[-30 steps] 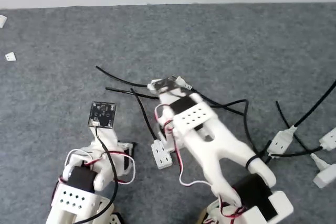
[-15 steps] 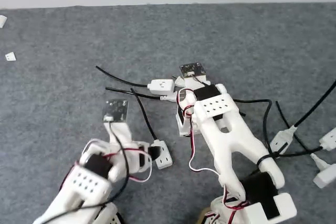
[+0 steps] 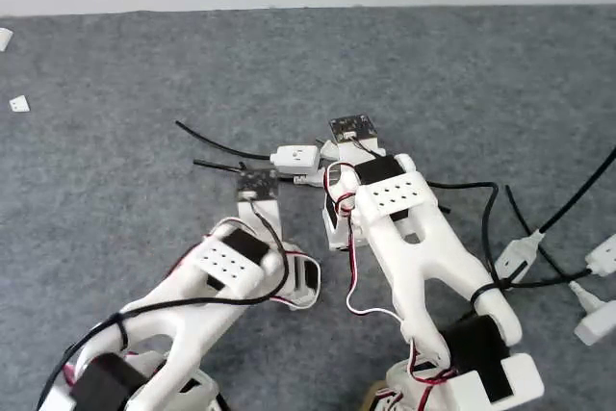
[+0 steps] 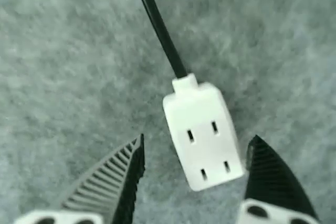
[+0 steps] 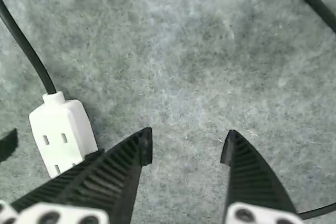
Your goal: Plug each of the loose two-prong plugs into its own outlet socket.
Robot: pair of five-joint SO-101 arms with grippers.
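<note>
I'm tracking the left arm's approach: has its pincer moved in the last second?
Yes. The left pincer swung rightward in the high view, from left of the white two-socket outlet block to straddling it, open.

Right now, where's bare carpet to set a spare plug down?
Bare: the far carpet, between the wall edge and the black cables. Also the near-left side, from the white scraps down to the left arm. Crowded: the centre, where the left arm and the right arm meet over the cables, and the right edge, with plugs and cords.
</note>
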